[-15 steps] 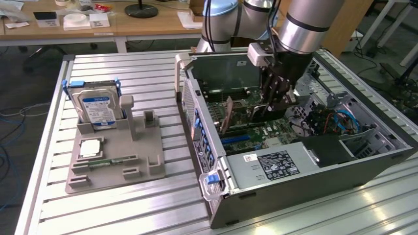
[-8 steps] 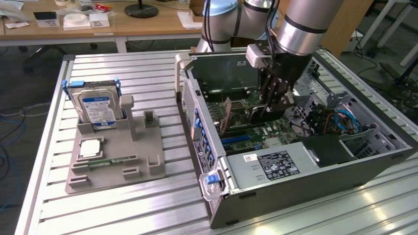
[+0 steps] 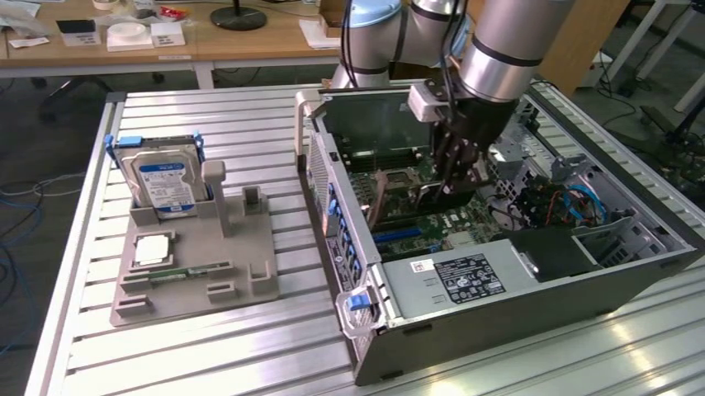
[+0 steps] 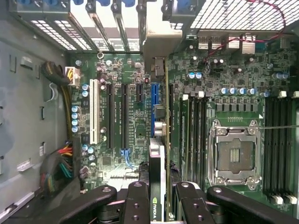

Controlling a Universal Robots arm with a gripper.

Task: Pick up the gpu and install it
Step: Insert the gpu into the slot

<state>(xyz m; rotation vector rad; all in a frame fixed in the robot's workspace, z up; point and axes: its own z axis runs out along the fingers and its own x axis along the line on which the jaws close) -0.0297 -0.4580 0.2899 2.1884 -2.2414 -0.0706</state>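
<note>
The gripper reaches down into the open computer case, its fingers pinching the gpu edge-on between them. The card stands upright over the motherboard, just beside the blue slot, silver bracket toward the case's rear wall. The case sits along the worktop's edge on the exterior view's right

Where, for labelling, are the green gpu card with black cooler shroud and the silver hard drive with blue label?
Green gpu card with black cooler shroud [image 4: 157, 186]: wrist view, shroud edge.
Silver hard drive with blue label [image 3: 165, 177]: exterior view, label.
</note>
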